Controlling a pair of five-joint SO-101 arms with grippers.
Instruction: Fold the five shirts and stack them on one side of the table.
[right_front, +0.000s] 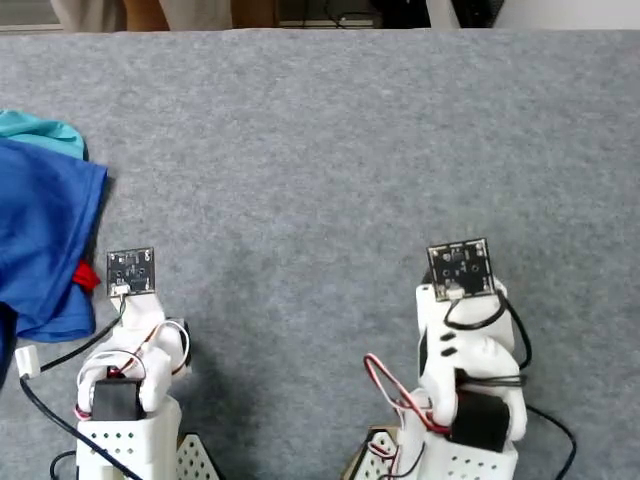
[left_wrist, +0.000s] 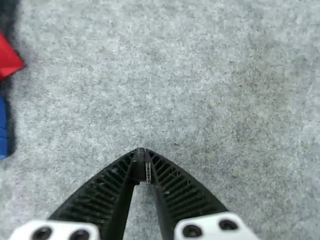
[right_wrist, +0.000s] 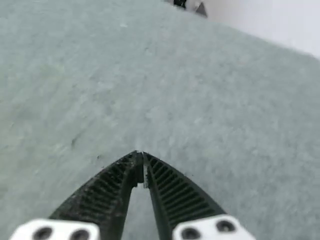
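Hovering low, left gripper (left_wrist: 141, 154) closed, right gripper (right_wrist: 139, 156) closed

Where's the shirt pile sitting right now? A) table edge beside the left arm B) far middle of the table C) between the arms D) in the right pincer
A: the blue shirt, teal cloth and red cloth at its edges, lies at the table edge beside the left arm.
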